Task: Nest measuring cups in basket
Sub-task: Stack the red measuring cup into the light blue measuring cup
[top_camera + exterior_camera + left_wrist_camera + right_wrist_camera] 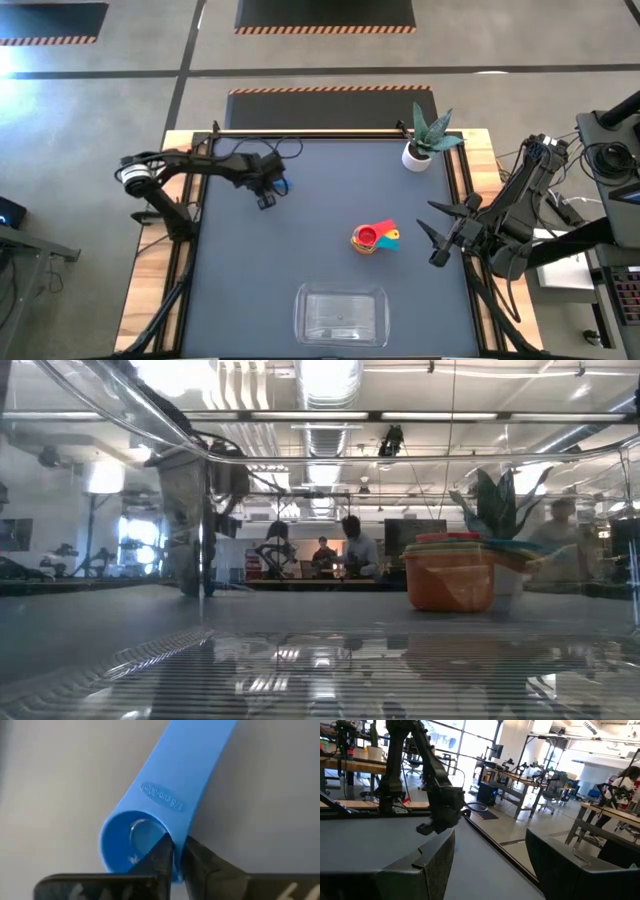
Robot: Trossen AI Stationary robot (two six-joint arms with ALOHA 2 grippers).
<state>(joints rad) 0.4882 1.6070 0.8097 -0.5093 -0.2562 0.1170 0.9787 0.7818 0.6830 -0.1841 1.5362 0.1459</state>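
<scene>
A small blue measuring cup (150, 805) is at my left gripper (176, 860), which is shut on it near the table's far left (268, 192). The other measuring cups stand nested in a stack (373, 238) at mid-table, an orange one (450, 582) outermost, handles fanned to the right. The clear basket (341, 315) rests on the table at the near edge, nothing in it. My right gripper (440, 236) hovers open by the table's right edge, right of the stack, touching nothing; its fingers stand wide apart (490, 865). My left gripper pinches the wall of the blue cup's bowl (175, 840), on the side next to the handle root. One finger (162, 855) is inside the bowl and the other (197, 857) outside. The handle (195, 755) points away from the fingers. Whether the cup rests on the table I cannot tell.
A small white pot with a spiky green plant (418, 152) stands at the far right corner. Bare dark table lies between the left gripper, the stack and the basket. In the low view the basket's clear wall (120, 420) fills the foreground. People stand in the room beyond.
</scene>
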